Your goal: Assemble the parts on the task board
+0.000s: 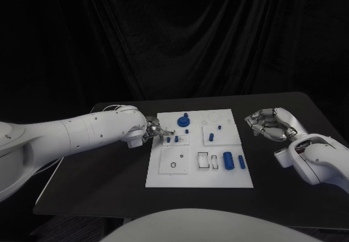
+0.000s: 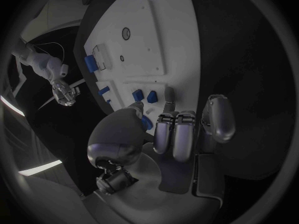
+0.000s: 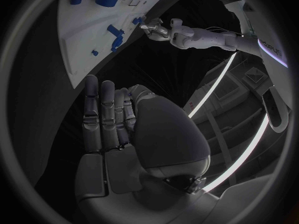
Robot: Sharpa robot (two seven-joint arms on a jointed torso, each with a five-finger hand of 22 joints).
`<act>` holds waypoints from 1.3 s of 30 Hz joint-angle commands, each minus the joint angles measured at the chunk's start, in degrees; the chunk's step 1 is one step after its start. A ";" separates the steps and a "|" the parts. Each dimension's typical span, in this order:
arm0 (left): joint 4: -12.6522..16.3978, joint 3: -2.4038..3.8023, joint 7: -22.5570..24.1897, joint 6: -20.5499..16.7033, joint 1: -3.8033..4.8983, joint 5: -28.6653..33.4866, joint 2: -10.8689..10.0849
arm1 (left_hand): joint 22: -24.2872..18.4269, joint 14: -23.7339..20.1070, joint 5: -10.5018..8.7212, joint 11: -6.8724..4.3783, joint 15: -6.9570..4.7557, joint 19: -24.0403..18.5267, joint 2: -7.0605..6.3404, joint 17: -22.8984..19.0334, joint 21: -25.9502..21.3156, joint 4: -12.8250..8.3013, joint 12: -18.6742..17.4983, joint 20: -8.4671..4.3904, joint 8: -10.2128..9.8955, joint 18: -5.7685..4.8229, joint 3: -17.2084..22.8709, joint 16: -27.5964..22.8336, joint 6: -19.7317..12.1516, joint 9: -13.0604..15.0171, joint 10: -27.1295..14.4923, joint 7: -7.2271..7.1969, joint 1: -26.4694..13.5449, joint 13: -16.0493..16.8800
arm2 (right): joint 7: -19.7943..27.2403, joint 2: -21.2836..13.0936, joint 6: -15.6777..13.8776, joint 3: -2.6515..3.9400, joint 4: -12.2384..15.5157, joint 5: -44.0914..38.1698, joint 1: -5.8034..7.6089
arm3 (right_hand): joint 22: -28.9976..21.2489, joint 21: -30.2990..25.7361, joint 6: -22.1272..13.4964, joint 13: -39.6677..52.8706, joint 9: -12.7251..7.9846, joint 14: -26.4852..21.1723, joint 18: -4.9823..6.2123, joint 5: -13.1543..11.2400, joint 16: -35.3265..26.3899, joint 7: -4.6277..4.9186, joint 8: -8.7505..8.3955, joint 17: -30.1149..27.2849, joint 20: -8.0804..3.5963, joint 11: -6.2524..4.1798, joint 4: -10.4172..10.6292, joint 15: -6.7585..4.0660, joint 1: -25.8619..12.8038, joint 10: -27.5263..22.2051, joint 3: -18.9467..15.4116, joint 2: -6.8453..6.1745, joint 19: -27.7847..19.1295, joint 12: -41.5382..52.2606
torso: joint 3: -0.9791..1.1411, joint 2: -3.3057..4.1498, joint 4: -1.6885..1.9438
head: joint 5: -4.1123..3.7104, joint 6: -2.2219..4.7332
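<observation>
The white task board (image 1: 200, 174) lies in the middle of the black table. Blue parts stand on it: a round knob (image 1: 183, 121), small pegs (image 1: 212, 135) and two longer cylinders (image 1: 227, 160) near its right side. My left hand (image 1: 156, 130) is at the board's left edge. In the left wrist view its thumb (image 2: 124, 129) and fingers (image 2: 177, 134) are empty just above the board, next to two standing blue pieces (image 2: 152, 96). My right hand (image 1: 268, 123) hovers off the board's right edge, fingers curled in, holding nothing.
The board (image 2: 146, 40) has bare recesses and slots (image 1: 207, 160) near its front half. Black table (image 1: 95, 186) surrounds the board on all sides. The right wrist view shows the board (image 3: 81, 30) and my left hand (image 3: 159, 29) beyond it.
</observation>
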 commanded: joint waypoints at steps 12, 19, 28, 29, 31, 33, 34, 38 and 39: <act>11.08 0.13 38.10 -33.68 0.19 7.01 -11.93 | 3.88 -8.88 7.47 2.37 2.59 -17.71 2.41 -1.01 -20.66 -0.04 -17.26 2.08 5.80 3.94 -7.52 -8.28 -12.49 2.01 -10.44 2.97 14.18 6.05 | -3.08 0.09 0.36 0.06 0.23 -0.84 3.84 | 1.35 0.21 -0.58 -0.65 -0.14 -0.39 0.37 -0.23 0.30 0.18 0.30 -0.47 0.11 0.12 0.37 0.18 0.46 -0.95 -0.13 -0.54 0.04 -0.78 | -0.05 -0.09 -0.11 | 3.24 0.00; 16.65 0.14 52.01 -33.43 0.25 16.47 -16.94 | -5.85 -47.19 11.42 7.42 8.27 -40.04 4.01 -32.34 -47.11 0.41 -51.00 5.94 3.92 3.75 -10.30 -37.37 -13.34 -9.26 -44.13 5.86 23.89 -15.66 | -9.00 2.90 4.22 0.06 0.26 -8.71 8.08 | 1.40 0.36 -0.95 -3.50 -0.29 -0.80 0.39 -3.80 0.87 0.56 0.52 -1.46 0.34 0.64 -0.13 0.50 2.01 -1.97 -0.56 -1.48 -0.34 -4.67 | -0.97 -0.15 0.18 | 4.54 0.00; 21.40 0.14 63.23 -28.78 0.29 26.43 -19.40 | -18.99 -57.68 17.09 8.72 10.64 -48.92 4.65 -50.73 -63.94 0.00 -64.45 8.28 -1.05 3.95 -11.57 -56.54 -13.52 -23.65 -52.36 6.57 32.95 -36.02 | -17.33 6.95 13.82 0.08 0.32 -19.03 13.68 | 1.51 1.32 -3.02 -7.32 -1.79 -0.84 0.31 -6.48 1.65 1.78 -1.41 -2.73 0.79 1.87 -0.40 1.24 4.73 -2.87 -1.09 -2.41 -0.40 -10.18 | -2.53 0.52 1.23 | 5.09 0.00; 21.47 0.14 63.80 -28.45 0.29 26.82 -19.35 | -20.96 -57.19 17.76 8.57 10.56 -48.33 4.51 -53.27 -65.50 0.07 -65.18 8.74 -1.88 4.43 -11.91 -57.76 -12.88 -26.57 -52.01 6.85 34.01 -39.57 | -17.77 7.25 14.76 0.08 0.28 -19.91 14.07 | 1.53 1.46 -3.02 -7.55 -1.91 -0.69 0.34 -6.63 1.76 1.81 -1.53 -2.81 0.79 1.89 -0.51 1.25 4.99 -2.81 -1.12 -2.46 -0.32 -10.48 | -2.75 0.64 1.34 | 5.10 0.00; 21.24 0.14 64.83 -27.45 0.29 27.49 -19.12 | -22.36 -55.34 19.95 9.05 11.21 -45.55 4.47 -55.68 -65.78 -0.09 -65.96 9.93 -3.59 4.88 -11.47 -57.88 -13.16 -30.54 -52.14 6.71 36.57 -43.77 | -18.67 7.98 17.25 0.08 0.16 -21.60 14.84 | 1.56 1.92 -3.16 -8.15 -2.24 -0.27 0.39 -7.05 1.97 1.76 -1.94 -3.09 0.77 1.89 -0.81 1.16 5.65 -2.59 -1.20 -2.56 -0.02 -11.22 | -3.37 1.09 1.69 | 5.08 0.00; 20.76 0.14 65.38 -26.51 0.28 27.83 -18.86 | -22.92 -54.55 20.62 9.28 11.54 -44.40 4.61 -56.95 -65.90 -0.03 -66.09 10.37 -4.06 5.13 -11.25 -57.77 -12.69 -32.64 -52.09 6.74 37.38 -46.09 | -19.36 8.39 19.42 0.08 0.18 -22.46 15.22 | 1.55 2.20 -3.42 -8.58 -2.54 -0.19 0.40 -7.44 1.94 1.68 -2.34 -3.38 0.75 1.85 -0.98 1.11 6.06 -2.43 -1.31 -2.65 0.02 -11.75 | -3.70 1.39 1.85 | 5.22 0.00; 20.39 0.14 65.65 -25.97 0.27 27.98 -18.67 | -23.49 -54.18 21.10 9.34 12.02 -44.00 4.56 -58.09 -66.30 -0.17 -66.36 10.84 -4.50 5.17 -10.92 -57.77 -12.52 -34.43 -52.39 6.76 38.29 -48.26 | -19.83 8.52 20.77 0.08 0.28 -22.84 15.39 | 1.55 2.27 -3.49 -8.71 -2.62 -0.20 0.41 -7.58 1.92 1.67 -2.46 -3.48 0.74 1.85 -1.02 1.10 6.17 -2.41 -1.35 -2.68 0.01 -11.91 | -4.08 1.75 2.01 | 5.12 0.00; 19.00 0.14 66.40 -24.98 0.24 28.29 -18.09 | -24.54 -53.15 21.57 8.87 13.29 -42.66 4.21 -60.52 -66.79 -0.25 -67.08 11.58 -5.50 4.67 -10.05 -57.39 -12.64 -38.17 -54.02 6.41 39.96 -53.22 | -20.99 8.41 24.36 0.08 0.82 -23.72 15.73 | 1.55 2.48 -3.51 -9.06 -2.84 -0.18 0.40 -8.08 1.86 1.64 -2.68 -3.75 0.72 1.85 -1.11 1.09 6.52 -2.38 -1.37 -2.52 -0.07 -12.35 | -5.07 2.82 2.53 | 4.52 0.00; 18.81 0.14 66.48 -24.91 0.23 28.23 -18.07 | -24.51 -52.40 21.62 8.78 13.36 -42.10 4.16 -60.62 -66.55 -0.41 -67.21 11.54 -5.63 4.70 -9.77 -56.91 -12.71 -38.58 -54.32 6.33 40.44 -53.80 | -21.08 8.36 24.77 0.08 0.89 -24.03 15.77 | 1.56 2.54 -3.53 -9.15 -2.90 -0.20 0.40 -8.24 1.83 1.61 -2.75 -3.82 0.71 1.85 -1.16 1.09 6.64 -2.39 -1.38 -2.50 -0.11 -12.47 | -5.38 3.15 2.79 | 4.17 0.00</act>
